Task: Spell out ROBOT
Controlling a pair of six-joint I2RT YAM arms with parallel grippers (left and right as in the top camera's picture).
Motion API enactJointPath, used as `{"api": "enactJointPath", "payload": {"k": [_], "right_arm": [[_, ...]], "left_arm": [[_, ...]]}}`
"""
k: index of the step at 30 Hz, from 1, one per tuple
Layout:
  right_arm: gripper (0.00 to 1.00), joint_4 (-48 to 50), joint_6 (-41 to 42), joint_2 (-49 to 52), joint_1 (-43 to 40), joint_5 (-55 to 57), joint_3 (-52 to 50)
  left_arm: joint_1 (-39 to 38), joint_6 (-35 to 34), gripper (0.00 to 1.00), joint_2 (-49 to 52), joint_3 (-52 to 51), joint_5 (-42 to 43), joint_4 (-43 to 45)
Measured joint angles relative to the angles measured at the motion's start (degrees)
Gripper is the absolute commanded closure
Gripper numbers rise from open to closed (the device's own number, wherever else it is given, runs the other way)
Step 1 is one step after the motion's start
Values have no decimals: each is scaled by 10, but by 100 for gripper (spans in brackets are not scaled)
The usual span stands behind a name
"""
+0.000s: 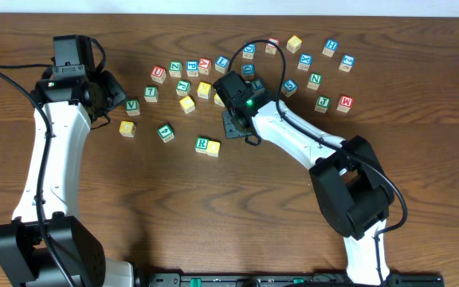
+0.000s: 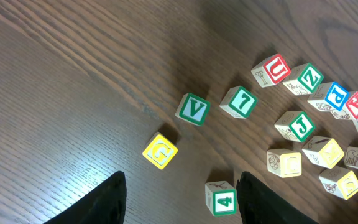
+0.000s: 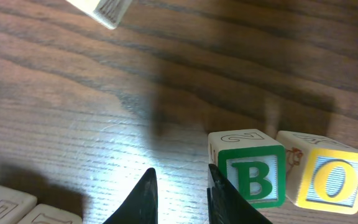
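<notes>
In the right wrist view a green-framed B cube (image 3: 252, 175) stands touching a yellow O cube (image 3: 332, 178) on its right. My right gripper (image 3: 180, 171) hangs low over the table just left of the B, narrowly open, with only bare wood between its fingers. Overhead, a green-framed R cube (image 1: 202, 143) touches a yellow cube (image 1: 213, 148) in front of the pile. My left gripper (image 2: 182, 186) is open and empty, raised above the table at the left (image 1: 110, 94). A green 4 cube (image 2: 221, 198) lies below it, near its right finger.
Several loose letter cubes are scattered across the back of the table (image 1: 237, 72). Near the left gripper lie a green V (image 2: 193, 109), a green 7 (image 2: 240, 101) and a yellow G (image 2: 160, 151). The right arm (image 1: 293, 135) covers part of the pile.
</notes>
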Motion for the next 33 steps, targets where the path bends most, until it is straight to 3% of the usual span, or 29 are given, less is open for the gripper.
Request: {"api": "enactJointPath", "payload": {"k": [6, 15, 18, 27, 33], "right_arm": [[79, -5, 17, 0, -6, 9, 0], [70, -9, 24, 0, -7, -3, 2], [68, -12, 5, 0, -7, -36, 23], [47, -16, -73, 0, 6, -150, 53], [46, -16, -123, 0, 31, -176, 48]], "left_arm": [[0, 0, 44, 0, 0, 0, 0], [0, 0, 44, 0, 0, 0, 0], [0, 0, 44, 0, 0, 0, 0], [0, 0, 44, 0, 0, -36, 8], [5, 0, 44, 0, 0, -56, 9]]}}
